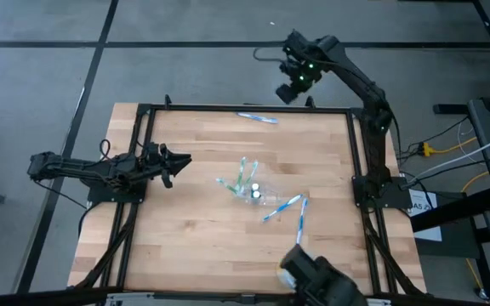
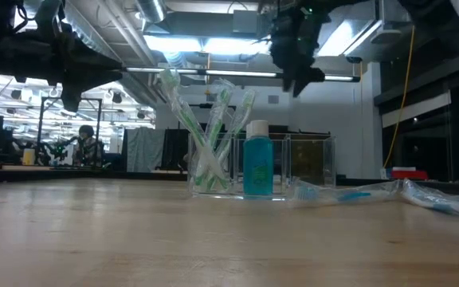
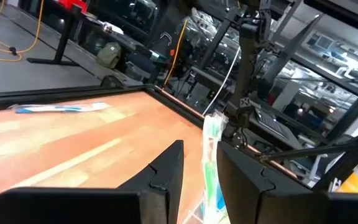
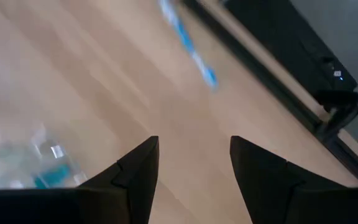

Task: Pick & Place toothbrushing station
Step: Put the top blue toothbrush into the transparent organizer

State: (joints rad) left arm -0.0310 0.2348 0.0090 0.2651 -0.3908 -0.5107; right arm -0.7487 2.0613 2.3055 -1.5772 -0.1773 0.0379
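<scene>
Even overhead light in the high view, soft faint shadows on the wood table [image 1: 194, 221]. Low view backlit by ceiling strip lights [image 2: 205, 44]; arms go silhouette, tabletop foreground soft. Right wrist view heavily motion-blurred: wrapped toothbrush [image 4: 188, 43] beyond the fingers [image 4: 138, 171] smeared, bottle blurred beside them. Left wrist view sharper, bright ceiling lights behind the fingers [image 3: 166, 174].

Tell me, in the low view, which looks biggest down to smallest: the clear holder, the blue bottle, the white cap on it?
1. Clear holder: widest.
2. Blue bottle, beside it.
3. White cap: smallest.
</scene>
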